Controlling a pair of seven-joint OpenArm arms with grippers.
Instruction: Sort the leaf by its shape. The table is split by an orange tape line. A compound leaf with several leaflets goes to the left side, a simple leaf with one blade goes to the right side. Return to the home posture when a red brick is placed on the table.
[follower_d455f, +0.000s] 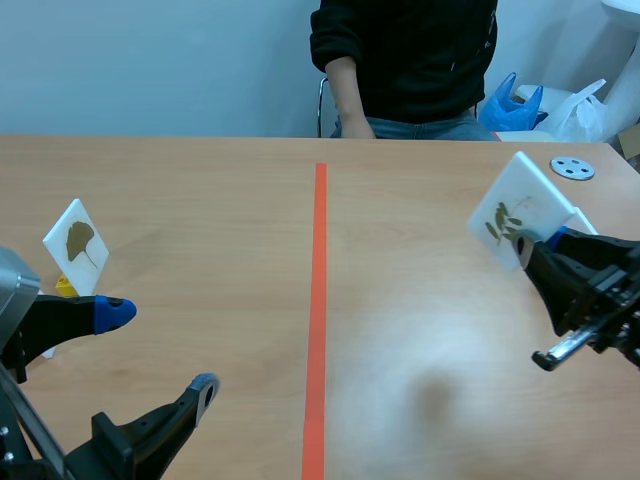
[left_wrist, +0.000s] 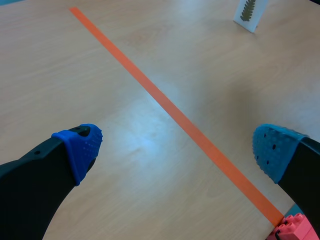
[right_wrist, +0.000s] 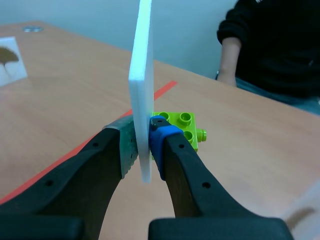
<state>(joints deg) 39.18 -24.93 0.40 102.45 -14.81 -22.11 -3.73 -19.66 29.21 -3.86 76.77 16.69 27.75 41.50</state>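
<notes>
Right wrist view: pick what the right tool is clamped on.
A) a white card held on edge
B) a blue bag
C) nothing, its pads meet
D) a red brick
A: the right tool has a pad pressed on each face of the white card, which stands upright between them, with a green brick just behind.

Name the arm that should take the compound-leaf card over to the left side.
Right. The right pincer is shut on the white card, whose leaf has several leaflets, and it sits right of the orange tape line. The left pincer is open and holds nothing.
</notes>
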